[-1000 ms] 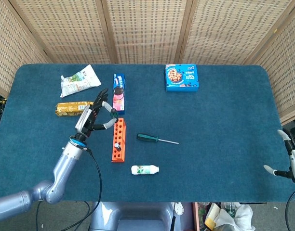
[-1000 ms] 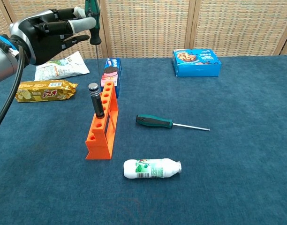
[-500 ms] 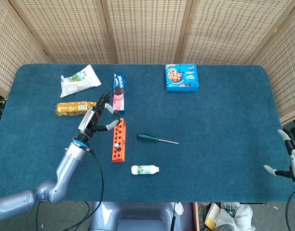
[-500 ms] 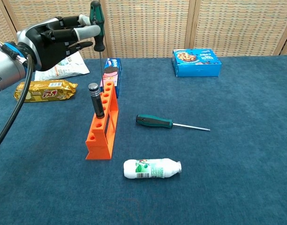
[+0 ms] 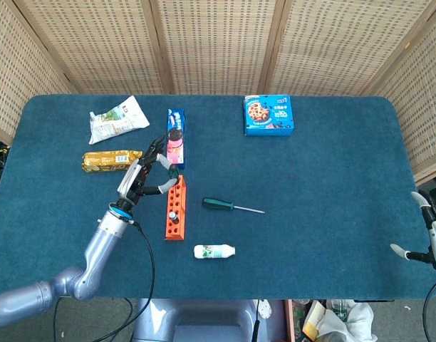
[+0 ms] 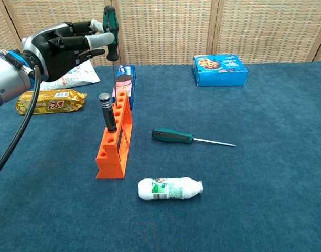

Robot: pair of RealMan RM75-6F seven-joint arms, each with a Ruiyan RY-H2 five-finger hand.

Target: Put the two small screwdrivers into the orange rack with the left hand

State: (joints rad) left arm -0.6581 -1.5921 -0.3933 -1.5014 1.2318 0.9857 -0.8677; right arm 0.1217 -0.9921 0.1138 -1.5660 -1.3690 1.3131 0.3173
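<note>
My left hand (image 6: 63,44) (image 5: 143,178) holds a small green-handled screwdriver (image 6: 111,34) upright, tip down, over the far end of the orange rack (image 6: 116,139) (image 5: 175,208). A black-handled screwdriver (image 6: 107,112) stands in a hole near the rack's near end. Another green-handled screwdriver (image 6: 189,138) (image 5: 231,206) lies on the cloth right of the rack. My right hand (image 5: 430,235) shows at the head view's right edge, over the table's right edge, fingers apart and holding nothing.
A white bottle (image 6: 170,188) lies in front of the rack. A blue-and-pink cookie pack (image 6: 124,79) lies just behind the rack, a gold snack bar (image 6: 49,101) and a white pouch (image 5: 117,119) to the left, a blue cookie box (image 6: 220,70) far right.
My left hand has carried the small screwdriver a little rightward and lower, closer over the rack's far holes. Nothing else moved.
</note>
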